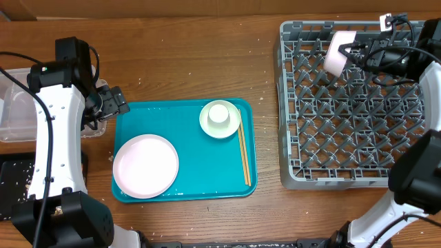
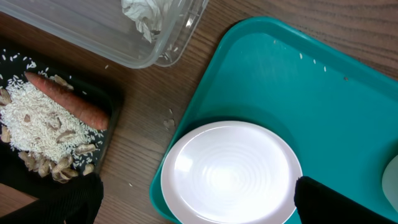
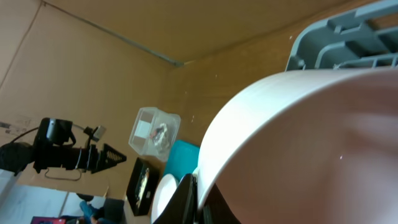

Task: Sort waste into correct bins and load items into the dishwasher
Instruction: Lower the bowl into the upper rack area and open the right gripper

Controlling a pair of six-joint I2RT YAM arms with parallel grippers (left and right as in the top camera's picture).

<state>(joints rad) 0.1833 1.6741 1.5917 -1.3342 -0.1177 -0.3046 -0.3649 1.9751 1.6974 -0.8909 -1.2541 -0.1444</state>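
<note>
Overhead: teal tray between tub and rack

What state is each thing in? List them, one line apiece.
left gripper: open, holding nothing
right gripper: shut on the pale-pink dish, tilted above the dish rack
large plate: lying flat on the teal tray
small cup: sitting on a small plate
chopsticks: lying on the teal tray
clear tub: holding the crumpled white tissue
black tray: holding rice and carrot
</note>
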